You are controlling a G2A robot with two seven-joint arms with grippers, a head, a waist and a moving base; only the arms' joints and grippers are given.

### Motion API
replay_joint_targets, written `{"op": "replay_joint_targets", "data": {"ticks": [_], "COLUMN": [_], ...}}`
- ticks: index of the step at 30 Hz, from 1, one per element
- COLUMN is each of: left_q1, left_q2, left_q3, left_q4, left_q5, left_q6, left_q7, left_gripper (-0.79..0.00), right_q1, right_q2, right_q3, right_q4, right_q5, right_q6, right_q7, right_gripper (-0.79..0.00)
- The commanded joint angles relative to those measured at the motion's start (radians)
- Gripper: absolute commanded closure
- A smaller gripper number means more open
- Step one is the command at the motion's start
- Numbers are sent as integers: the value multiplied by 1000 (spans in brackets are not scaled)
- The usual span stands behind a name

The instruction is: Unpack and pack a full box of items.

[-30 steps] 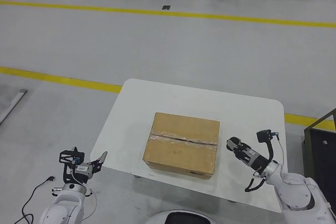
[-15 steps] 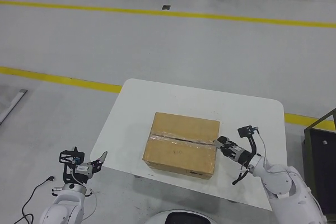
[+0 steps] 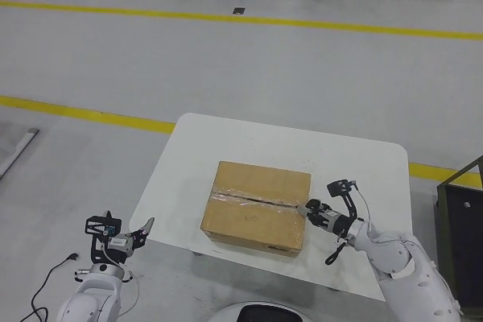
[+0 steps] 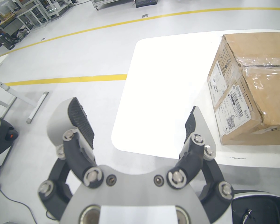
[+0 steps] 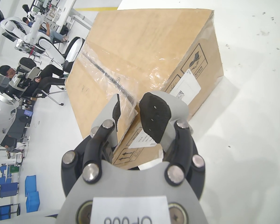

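Cardboard box [image 3: 256, 206] — taped — has right gripper [image 5: 128, 104] straddling its edge.

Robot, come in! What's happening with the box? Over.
Left gripper open, beside the table. Right gripper open at the taped seam of the cardboard box. Box shut. Nothing blocking.

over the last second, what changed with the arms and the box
The right gripper moved in from the right side of the table and now sits at the right end of the box, by the taped seam. The box slid slightly toward the left arm's side, apparently pushed. Nothing was visibly grasped or released. The left gripper stayed open off the table's left edge; the table stayed put.
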Motion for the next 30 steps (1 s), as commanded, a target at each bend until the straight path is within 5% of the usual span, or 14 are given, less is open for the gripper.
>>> {"op": "replay_joint_targets", "data": {"ticks": [1, 16, 30], "left_q1": [0, 0, 0], "left_q2": [0, 0, 0], "left_q3": [0, 0, 0], "left_q4": [0, 0, 0], "left_q5": [0, 0, 0], "left_q6": [0, 0, 0], "left_q7": [0, 0, 0], "left_gripper": [-785, -785, -785], "right_q1": [5, 8, 97], "right_q2": [1, 19, 21], "right_q3": [-2, 62, -25], "right_q4": [2, -31, 37], "right_q5": [3, 146, 99], "right_q6": [-1, -32, 9], "right_q7": [3, 74, 125], "right_gripper": [-299, -308, -388]}}
